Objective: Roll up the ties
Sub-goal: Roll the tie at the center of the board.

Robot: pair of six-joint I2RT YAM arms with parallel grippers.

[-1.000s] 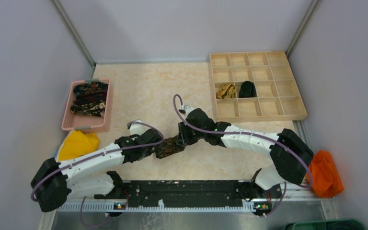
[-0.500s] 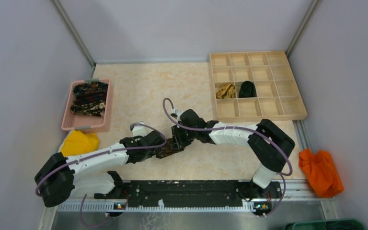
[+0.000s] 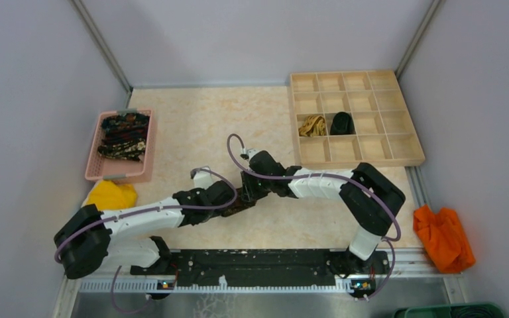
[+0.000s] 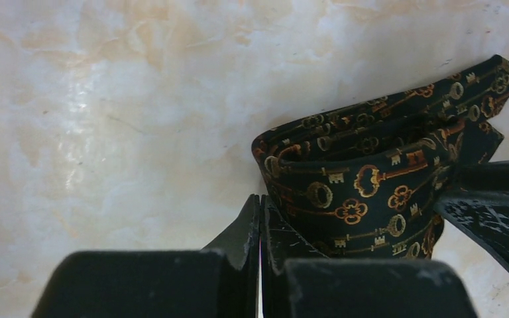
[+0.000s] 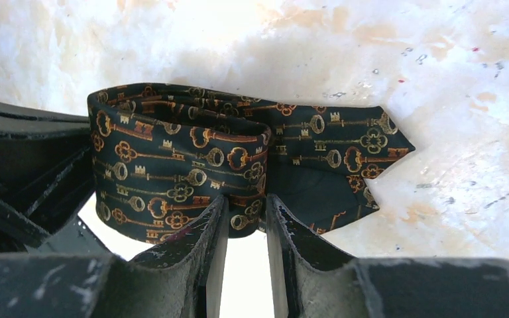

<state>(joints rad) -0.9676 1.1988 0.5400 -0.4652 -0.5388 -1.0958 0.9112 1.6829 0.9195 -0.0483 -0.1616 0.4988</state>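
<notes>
A dark tie with a gold key pattern point(image 3: 237, 201) lies partly rolled on the table between my two grippers. In the right wrist view the tie's roll point(image 5: 179, 165) sits left of its flat pointed end. My right gripper point(image 5: 245, 205) has its jaws nearly together, pinching the roll's near edge. My left gripper point(image 4: 260, 199) is shut with nothing between its jaws, its tips against the left side of the tie point(image 4: 371, 172). From above, the left gripper point(image 3: 228, 197) and right gripper point(image 3: 245, 192) almost touch.
A pink basket point(image 3: 94, 165) at the left holds several more dark patterned ties point(image 3: 124, 134). A wooden compartment tray point(image 3: 397, 149) at the back right holds a rolled tan-gold tie point(image 3: 313, 124) and a rolled black tie point(image 3: 342, 122). A yellow cloth point(image 3: 109, 197) lies left, an orange cloth point(image 3: 444, 235) right.
Both grippers have closed in on the tie, the left moving right and the right moving down. The tie is now a shorter, tighter bundle between them.
</notes>
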